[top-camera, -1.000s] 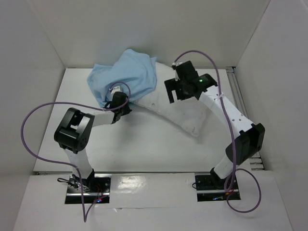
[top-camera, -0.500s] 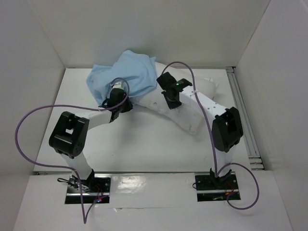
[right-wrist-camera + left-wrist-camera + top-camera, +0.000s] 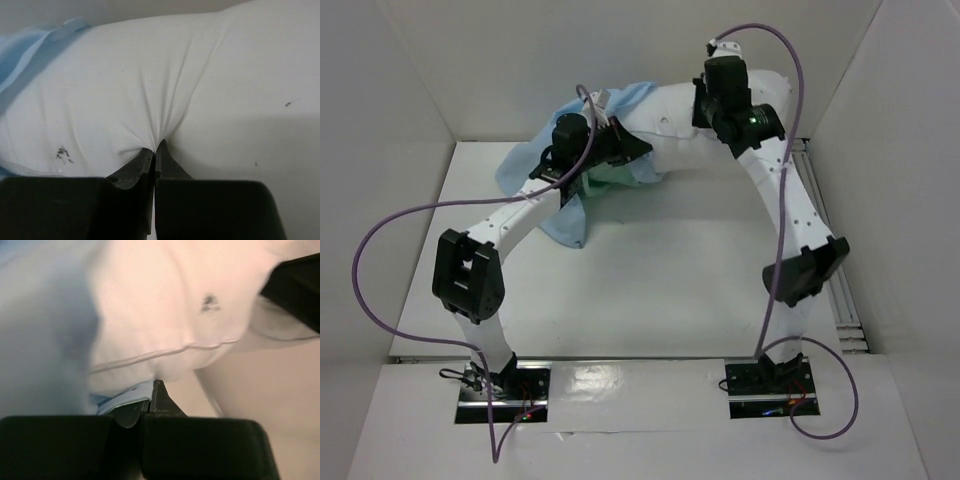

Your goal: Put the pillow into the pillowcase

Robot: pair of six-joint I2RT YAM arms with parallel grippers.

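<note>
Top external: holds pillow and pillowcase near back wall.
Clamps left gripper on pillowcase hem, right gripper on pillow.

White table; white walls on three sides.

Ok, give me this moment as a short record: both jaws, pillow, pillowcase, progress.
left jaws: shut on a light blue edge of the pillowcase
right jaws: shut, pinching a fold of the white pillow
pillow: toward the back of the table, mostly uncovered
pillowcase: bunched at the pillow's left end in the top view, blue face outward, some green showing
progress: pillow not yet inside
</note>
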